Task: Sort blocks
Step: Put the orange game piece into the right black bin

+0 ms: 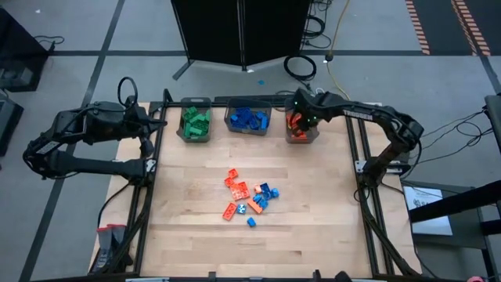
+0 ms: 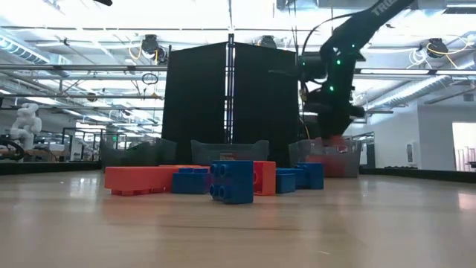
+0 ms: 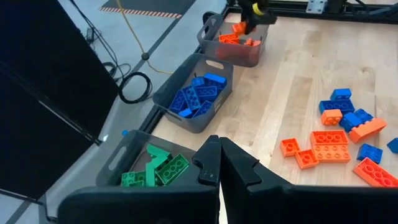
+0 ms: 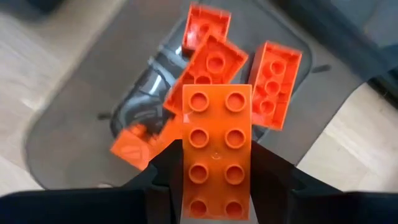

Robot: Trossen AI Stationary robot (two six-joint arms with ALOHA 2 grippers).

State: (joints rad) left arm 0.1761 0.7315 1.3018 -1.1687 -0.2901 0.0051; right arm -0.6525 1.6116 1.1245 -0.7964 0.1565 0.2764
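— Where are you right now?

— My right gripper (image 4: 216, 186) hangs over the grey bin (image 1: 302, 136) at the upper right of the overhead frame, the last of three along the table's (image 1: 313, 227) far edge. My fingers are clamped on a long orange brick (image 4: 216, 152), studs facing my wrist camera, pinched by its long sides.

— What's under it?

— More orange bricks (image 4: 214, 62) lying loose in that bin, some tilted against each other.

— And your other arm?

— My left gripper (image 3: 219, 167) waits at the upper left of the overhead frame, off the table's edge, near the bin of green bricks (image 1: 195, 122). Its fingers are pressed together with nothing between them.

— The remaining blocks?

— A mixed cluster of orange and blue bricks (image 1: 249, 197) sits at the centre of the overhead frame, well apart from the bins. The middle bin (image 1: 248, 128) holds blue bricks (image 1: 249, 118). From table height, a blue brick (image 2: 231, 181) stands nearest, with orange ones (image 2: 141, 179) left of it.
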